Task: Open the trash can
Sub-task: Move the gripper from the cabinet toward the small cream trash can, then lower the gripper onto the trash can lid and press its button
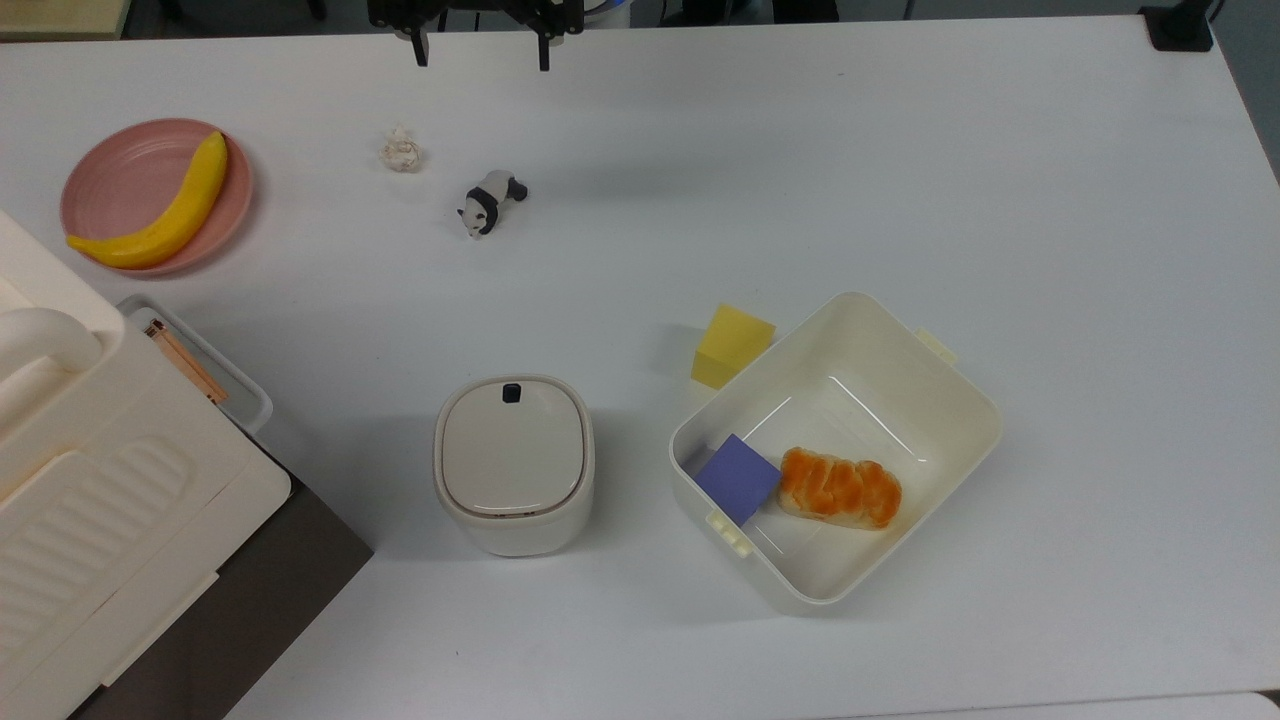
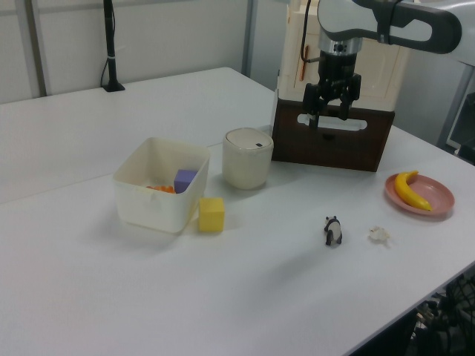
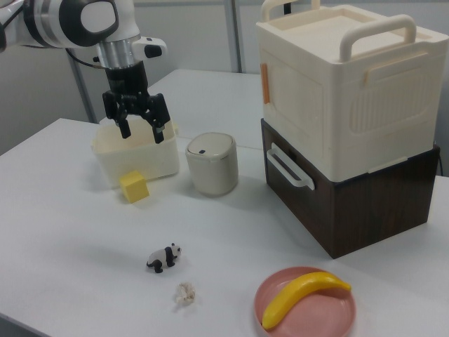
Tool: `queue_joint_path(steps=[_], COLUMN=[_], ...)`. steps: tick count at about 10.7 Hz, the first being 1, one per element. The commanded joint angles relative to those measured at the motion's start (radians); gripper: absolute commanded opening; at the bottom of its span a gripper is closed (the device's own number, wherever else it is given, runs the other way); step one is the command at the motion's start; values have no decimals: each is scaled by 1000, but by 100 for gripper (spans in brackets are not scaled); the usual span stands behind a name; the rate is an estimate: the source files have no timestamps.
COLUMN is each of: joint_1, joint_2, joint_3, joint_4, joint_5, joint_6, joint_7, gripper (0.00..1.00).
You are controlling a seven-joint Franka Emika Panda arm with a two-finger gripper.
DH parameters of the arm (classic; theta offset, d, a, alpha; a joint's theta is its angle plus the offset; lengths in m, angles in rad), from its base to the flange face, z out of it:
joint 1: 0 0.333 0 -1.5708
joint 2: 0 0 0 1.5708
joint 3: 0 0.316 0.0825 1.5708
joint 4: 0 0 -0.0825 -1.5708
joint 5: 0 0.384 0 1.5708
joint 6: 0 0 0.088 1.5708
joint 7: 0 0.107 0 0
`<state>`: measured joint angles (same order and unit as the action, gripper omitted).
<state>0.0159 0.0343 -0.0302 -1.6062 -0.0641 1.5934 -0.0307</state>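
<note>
The trash can (image 1: 513,465) is a small cream bin with its flat beige lid down and a dark button (image 1: 511,393) at the rim. It stands near the table's front in the top view, and also shows as the trash can (image 2: 248,158) and the trash can (image 3: 212,163) in the side views. My gripper (image 1: 482,60) is open and holds nothing. It hangs high over the table at the top edge of the top view, well away from the bin. The gripper (image 2: 326,119) appears before the dark box in the left view, and the gripper (image 3: 144,135) before the tub in the right view.
A lidless cream tub (image 1: 985,420) holds a purple block (image 1: 738,478) and a bread roll (image 1: 840,487), with a yellow block (image 1: 732,345) beside it. A toy panda (image 1: 490,203), a paper wad (image 1: 401,150) and a pink plate (image 1: 110,180) with a banana (image 1: 165,215) lie farther back. A ribbed cream appliance (image 1: 100,500) sits on a dark box.
</note>
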Motion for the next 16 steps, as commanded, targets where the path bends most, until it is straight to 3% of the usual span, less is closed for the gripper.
queue_joint_path(steps=[1, 2, 3, 4, 5, 10, 16], joint_1=[9, 9, 9, 9, 9, 4, 4], joint_2=[-2, -4, -4, -4, -4, 28, 153], joint_3=[-7, -7, -7, -7, -7, -7, -8], joint_4=[9, 9, 9, 9, 9, 14, 15], joint_5=[15, 17, 18, 18, 20, 39, 38], joint_6=[-10, -10, -12, -10, -10, 43, 463], joint_7=[-38, -57, -60, -60, -60, -75, -64], gripper=[80, 49, 29, 10, 0, 0, 0])
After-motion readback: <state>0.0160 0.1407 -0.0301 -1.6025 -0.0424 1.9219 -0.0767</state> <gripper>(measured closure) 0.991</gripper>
